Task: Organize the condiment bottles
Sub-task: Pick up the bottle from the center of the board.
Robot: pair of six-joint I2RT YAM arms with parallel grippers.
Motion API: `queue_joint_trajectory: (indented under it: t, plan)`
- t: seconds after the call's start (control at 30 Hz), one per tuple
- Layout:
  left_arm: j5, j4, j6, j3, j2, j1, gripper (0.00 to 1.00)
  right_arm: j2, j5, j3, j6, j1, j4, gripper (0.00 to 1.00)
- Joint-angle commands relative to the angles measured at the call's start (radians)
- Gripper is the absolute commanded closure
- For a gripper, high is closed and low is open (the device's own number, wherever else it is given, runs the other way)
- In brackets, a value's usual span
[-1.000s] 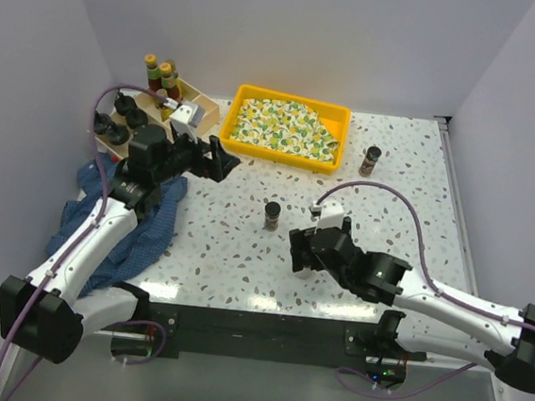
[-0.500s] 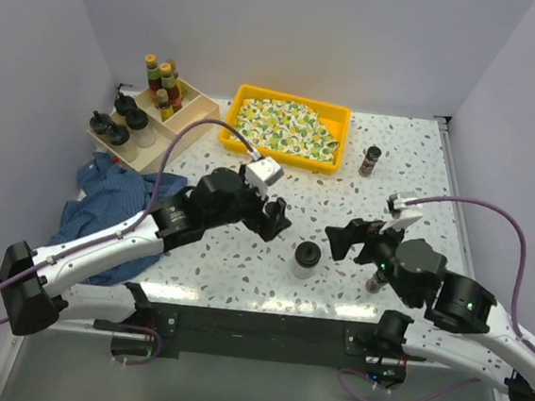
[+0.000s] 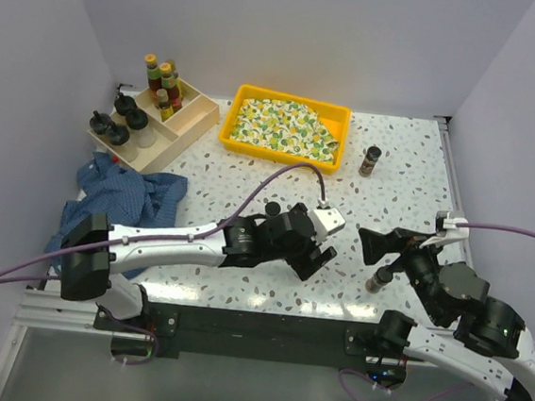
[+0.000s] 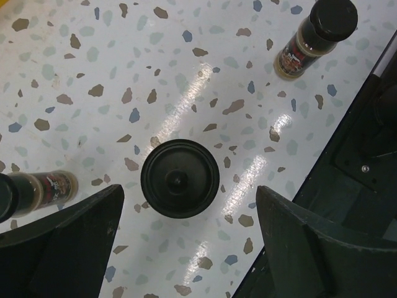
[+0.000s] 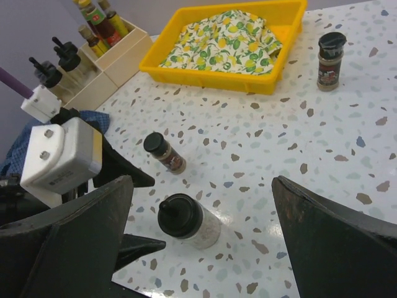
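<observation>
A speckled white desk [image 3: 412,177] sits between pale grey walls. In its far-left corner a wooden divided box [image 3: 192,116] holds slim sauce bottles [image 3: 164,79] and knob-capped clear ones [image 3: 129,116]. A blue cloth [image 3: 121,196] lies crumpled at the left edge.

At the middle of the near edge, the left arm's fingers [image 4: 74,242] stand spread either side of a squat clear bottle [image 4: 180,179], straddling its black cap without touching it. One brown spice jar [image 4: 37,189] stands near on one flank, and a second jar [image 4: 313,37] stands near on the other. A yellow tray [image 3: 272,154] with patterned cloth sits at the far edge. Toward the near-right corner, the right arm's fingers [image 5: 335,236] hang spread wide, holding nothing. A third jar [image 3: 371,160] stands near the tray's right end.

The likely hazards:
- An off-centre squeeze could tip the squat bottle.
- A careless sweep could knock a neighbouring jar over the near edge.
- The two arms, working close together, could collide.
</observation>
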Motion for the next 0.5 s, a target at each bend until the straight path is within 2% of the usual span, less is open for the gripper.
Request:
queue_joint_trajectory:
  t: [0.0, 0.17, 0.23, 0.47]
  plan:
    - [-0.033, 0.010, 0.024, 0.068, 0.048, -0.007, 0.07, -0.032, 0.079, 0.009, -0.003, 0.005, -0.031, 0.01]
    - [-0.030, 0.003, 0.016, 0.085, 0.120, -0.011, 0.09, -0.067, 0.096, 0.007, -0.003, 0.005, -0.043, 0.01]
    - [-0.042, -0.017, 0.007, 0.101, 0.157, -0.011, 0.14, -0.080, 0.105, 0.006, -0.004, 0.005, -0.043, 0.01]
    - [-0.068, -0.040, -0.004, 0.110, 0.211, -0.011, 0.21, -0.098, 0.107, -0.011, -0.003, 0.006, -0.052, 0.02]
